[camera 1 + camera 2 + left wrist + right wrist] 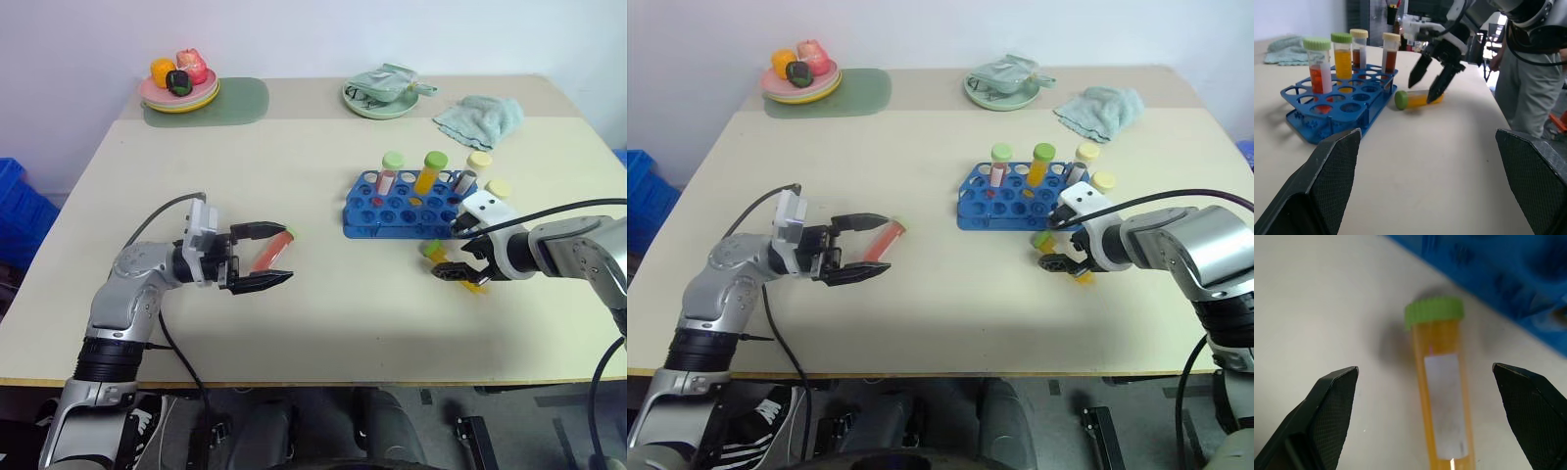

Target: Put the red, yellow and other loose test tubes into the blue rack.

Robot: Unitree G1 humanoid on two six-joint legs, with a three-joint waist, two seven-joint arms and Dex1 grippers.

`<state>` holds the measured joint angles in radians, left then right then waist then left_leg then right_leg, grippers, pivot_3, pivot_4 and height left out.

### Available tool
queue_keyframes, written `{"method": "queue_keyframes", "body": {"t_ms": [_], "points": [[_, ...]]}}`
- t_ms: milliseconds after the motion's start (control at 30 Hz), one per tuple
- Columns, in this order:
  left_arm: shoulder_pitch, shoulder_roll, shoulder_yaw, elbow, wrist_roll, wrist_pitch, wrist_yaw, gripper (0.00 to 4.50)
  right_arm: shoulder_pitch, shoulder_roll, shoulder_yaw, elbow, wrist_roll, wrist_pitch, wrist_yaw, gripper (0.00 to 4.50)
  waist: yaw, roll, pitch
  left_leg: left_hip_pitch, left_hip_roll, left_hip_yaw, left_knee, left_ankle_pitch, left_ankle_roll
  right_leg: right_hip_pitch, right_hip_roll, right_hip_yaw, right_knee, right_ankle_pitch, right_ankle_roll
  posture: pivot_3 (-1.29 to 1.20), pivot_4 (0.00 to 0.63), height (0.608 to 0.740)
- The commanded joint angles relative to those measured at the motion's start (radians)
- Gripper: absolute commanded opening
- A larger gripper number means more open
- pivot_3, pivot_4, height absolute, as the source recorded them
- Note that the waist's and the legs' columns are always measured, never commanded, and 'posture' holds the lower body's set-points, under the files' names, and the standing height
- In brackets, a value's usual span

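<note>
Four capped tubes already stand in the bright blue plastic two-tier rack point(402, 204). Beside it, the right end effector point(460, 266) hangs wide open, empty, over the green-capped yellow tube point(1442, 391); the red tube point(269, 252) lies well apart below the left end effector's point(274, 255) open, empty fingers.

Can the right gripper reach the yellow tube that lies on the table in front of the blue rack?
Probably yes. The right gripper hangs open just above the yellow tube, with nothing between them; the blue rack stands close beside it.

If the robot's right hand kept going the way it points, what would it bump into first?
Most likely the yellow test tube lying on the table beside the blue rack; the open right hand points down at it.
</note>
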<state>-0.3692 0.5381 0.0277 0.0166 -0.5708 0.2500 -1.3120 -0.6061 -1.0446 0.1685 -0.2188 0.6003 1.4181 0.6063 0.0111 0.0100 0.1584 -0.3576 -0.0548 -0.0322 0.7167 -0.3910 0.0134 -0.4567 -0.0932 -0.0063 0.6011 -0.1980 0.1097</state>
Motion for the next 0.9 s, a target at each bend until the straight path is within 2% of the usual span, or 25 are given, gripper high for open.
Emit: {"method": "queue_keyframes", "body": {"t_ms": [33,433,633,767,900], "points": [[0.012,-0.002,0.017,-0.034,-0.015,-0.017,0.004,4.50,-0.023,-0.006,0.013,0.019,-0.034,0.016,0.005,4.47,0.000,0.000,0.000,0.000,0.000,0.000,0.000,0.000,0.000,0.000,0.000,0.000,0.000,0.000,0.000,0.00,0.150,0.740],[0.024,0.007,0.019,-0.056,-0.023,-0.007,0.011,4.50,-0.074,0.028,0.081,0.123,-0.118,-0.043,0.049,4.47,-0.001,0.000,0.000,0.000,0.000,0.000,0.000,0.000,0.000,0.000,0.000,0.000,0.001,0.000,0.000,0.00,0.150,0.740],[0.018,0.006,0.020,-0.059,-0.027,-0.004,0.016,4.50,-0.059,0.028,0.090,0.100,-0.131,-0.051,0.076,4.47,-0.001,0.000,0.000,0.000,0.000,0.000,0.000,0.000,0.000,0.000,0.000,0.000,0.001,0.000,0.000,0.00,0.150,0.740],[0.018,0.004,0.019,-0.063,-0.032,0.002,0.018,4.50,-0.049,0.025,0.098,0.093,-0.151,-0.074,0.087,3.27,-0.001,0.000,0.000,0.000,0.000,0.000,0.000,0.000,0.000,0.000,0.000,0.000,0.001,0.000,0.000,0.00,0.150,0.740],[0.020,0.002,0.019,-0.067,-0.034,0.006,0.022,4.50,-0.054,0.039,0.086,0.094,-0.158,-0.060,0.090,3.27,-0.001,0.000,0.000,0.000,0.000,0.000,0.000,0.000,0.000,0.000,0.000,0.000,0.001,0.000,0.000,0.00,0.150,0.740]]}}
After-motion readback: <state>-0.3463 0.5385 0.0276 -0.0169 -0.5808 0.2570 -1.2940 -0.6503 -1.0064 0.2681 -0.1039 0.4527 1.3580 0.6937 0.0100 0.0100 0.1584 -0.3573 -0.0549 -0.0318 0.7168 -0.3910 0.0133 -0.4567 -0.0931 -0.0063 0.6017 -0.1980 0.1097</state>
